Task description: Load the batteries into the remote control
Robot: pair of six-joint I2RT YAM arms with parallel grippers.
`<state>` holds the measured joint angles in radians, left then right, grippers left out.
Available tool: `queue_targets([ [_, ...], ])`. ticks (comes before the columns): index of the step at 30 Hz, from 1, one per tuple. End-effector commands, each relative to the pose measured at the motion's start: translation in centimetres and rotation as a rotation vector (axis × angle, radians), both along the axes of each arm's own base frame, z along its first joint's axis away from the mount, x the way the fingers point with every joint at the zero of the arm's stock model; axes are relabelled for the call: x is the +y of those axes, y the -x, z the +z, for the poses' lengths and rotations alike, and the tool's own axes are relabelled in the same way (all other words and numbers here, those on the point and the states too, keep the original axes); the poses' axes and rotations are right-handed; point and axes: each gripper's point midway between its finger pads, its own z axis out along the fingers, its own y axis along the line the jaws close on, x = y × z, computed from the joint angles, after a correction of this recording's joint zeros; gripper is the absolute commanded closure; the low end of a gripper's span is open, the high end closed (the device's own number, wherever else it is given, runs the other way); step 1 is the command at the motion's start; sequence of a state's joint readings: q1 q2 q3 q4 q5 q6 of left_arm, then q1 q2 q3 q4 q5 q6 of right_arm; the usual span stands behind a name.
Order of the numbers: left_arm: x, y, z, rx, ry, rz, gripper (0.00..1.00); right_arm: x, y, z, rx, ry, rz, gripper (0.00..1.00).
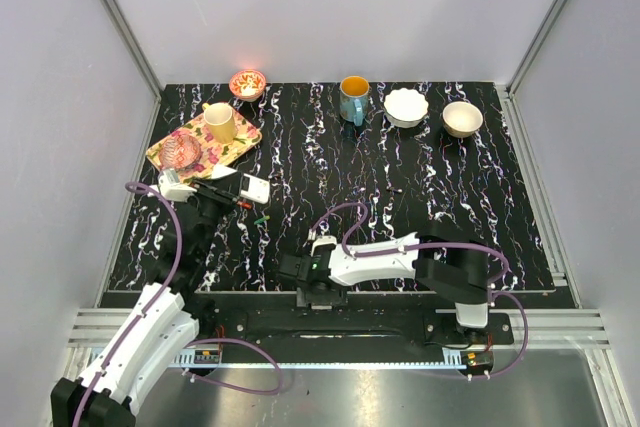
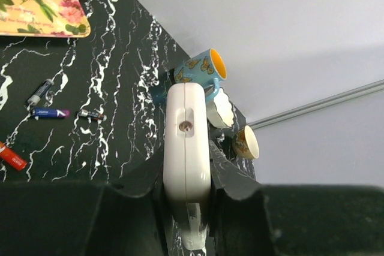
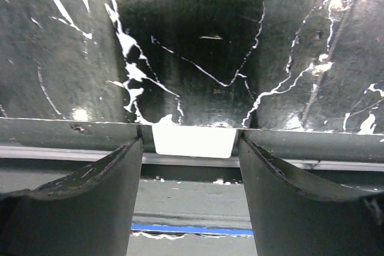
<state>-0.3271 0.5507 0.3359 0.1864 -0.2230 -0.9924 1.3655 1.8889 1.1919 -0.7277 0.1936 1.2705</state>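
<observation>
- In the top view the light is soft and even, coming from above; the small orange patterned bowl (image 1: 247,82) at the far edge of the black marbled table (image 1: 420,177) is overexposed to a glow.
- In the left wrist view the flat white plastic remote control (image 2: 186,148) is bright and sharp; the dark fingers (image 2: 235,179) of the left gripper (image 2: 189,172) are blurred.
- The right wrist view is bright, and the black fingers (image 3: 84,196) of the right gripper (image 3: 191,148) look soft.

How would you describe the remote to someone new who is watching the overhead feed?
Find the floral tray at the back left of the table. Just in front of its right end, the left gripper is shut on the remote control. It is the one flat white rectangle there; the loose batteries nearby are thin coloured cylinders.
</observation>
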Motion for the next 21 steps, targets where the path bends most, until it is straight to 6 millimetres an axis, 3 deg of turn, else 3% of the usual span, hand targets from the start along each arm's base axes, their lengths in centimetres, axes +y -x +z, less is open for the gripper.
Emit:
queue_targets([
  [1,0.5,0.1,0.5,-0.022,0.012,0.021,1.0,0.6,-0.6,-0.5,-0.025,0.01,-0.017,0.31],
  [4,0.5,0.1,0.6,-0.022,0.01,0.021,1.0,0.3,-0.4,-0.7,-0.019,0.011,-0.024,0.33],
  [15,0.2,-0.1,0.6,-0.023,0.022,0.009,1.0,-0.3,-0.4,0.0,-0.031,-0.015,-0.039,0.64],
  [21,0.2,-0.1,1.1,-0.031,0.026,0.012,1.0,-0.1,-0.9,4.5,-0.095,-0.047,-0.007,0.71],
])
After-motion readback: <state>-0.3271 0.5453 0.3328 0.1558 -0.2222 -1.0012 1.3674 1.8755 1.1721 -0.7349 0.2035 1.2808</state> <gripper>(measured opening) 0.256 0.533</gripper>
